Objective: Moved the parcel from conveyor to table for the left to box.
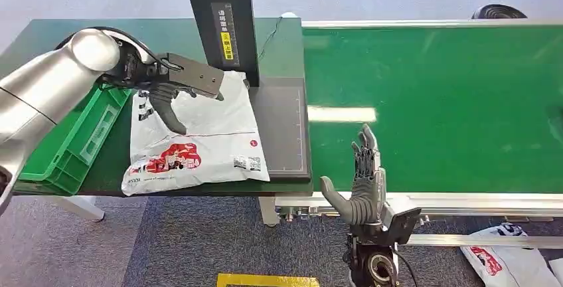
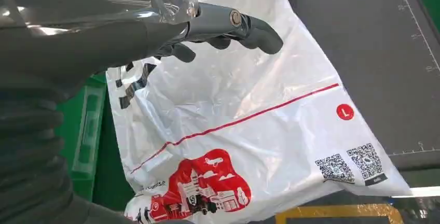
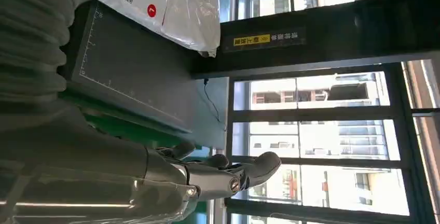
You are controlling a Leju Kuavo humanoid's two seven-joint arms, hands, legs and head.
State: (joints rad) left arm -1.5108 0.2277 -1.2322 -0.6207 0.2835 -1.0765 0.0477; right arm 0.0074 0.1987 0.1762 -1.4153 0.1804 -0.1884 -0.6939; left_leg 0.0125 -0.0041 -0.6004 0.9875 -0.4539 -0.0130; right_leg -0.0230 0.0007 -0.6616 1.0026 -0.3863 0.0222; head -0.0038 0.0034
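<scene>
A white plastic parcel with a red picture and QR codes lies flat on the dark green table; one edge overlaps the grey scale plate. My left hand hovers over the parcel's far left part, fingers apart and thumb pointing down at it, holding nothing. The left wrist view shows the left hand above the parcel, with a gap under the thumb. My right hand stands upright and open at the near edge of the green conveyor belt, holding nothing.
A green crate sits on the table left of the parcel. A black post with a yellow label rises behind the scale plate. Another parcel lies on the floor at the lower right.
</scene>
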